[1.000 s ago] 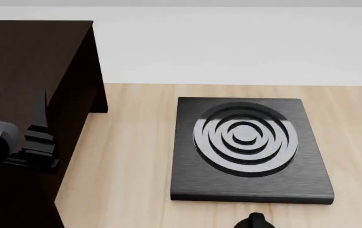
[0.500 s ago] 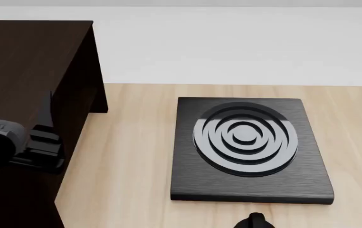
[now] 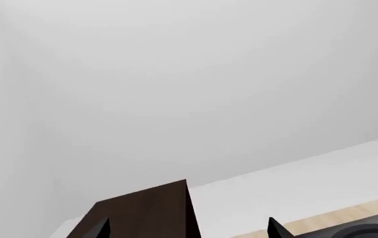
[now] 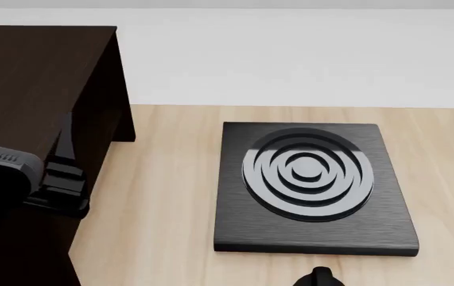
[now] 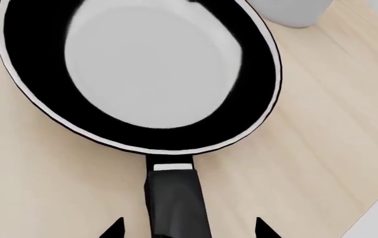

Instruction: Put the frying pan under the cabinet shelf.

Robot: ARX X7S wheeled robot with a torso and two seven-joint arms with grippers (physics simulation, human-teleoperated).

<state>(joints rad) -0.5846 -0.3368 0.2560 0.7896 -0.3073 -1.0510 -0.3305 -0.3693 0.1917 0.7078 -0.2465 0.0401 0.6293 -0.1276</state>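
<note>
The frying pan (image 5: 143,69), glossy black with a thin pale rim, lies on the pale wooden table (image 5: 36,188) in the right wrist view. Its black handle (image 5: 175,208) runs back between the fingertips of my right gripper (image 5: 187,229), which is open, with bare wood showing on both sides of the handle. The pan does not show in the head view. The very dark brown cabinet shelf (image 4: 44,77) stands at the table's left. My left gripper (image 4: 65,156) hangs open against its side panel, holding nothing; its wrist view shows the cabinet's top (image 3: 143,213).
A square black burner plate (image 4: 310,238) with concentric rings lies on the table right of the cabinet. A white pot (image 5: 295,12) stands just beyond the pan. A small black part (image 4: 319,277) pokes in at the head view's lower edge. The table's edge (image 5: 374,218) runs some way from the pan's handle.
My left arm has shifted a little to the right in the head view, along the cabinet's side. The burner plate and the small black part have not moved.
</note>
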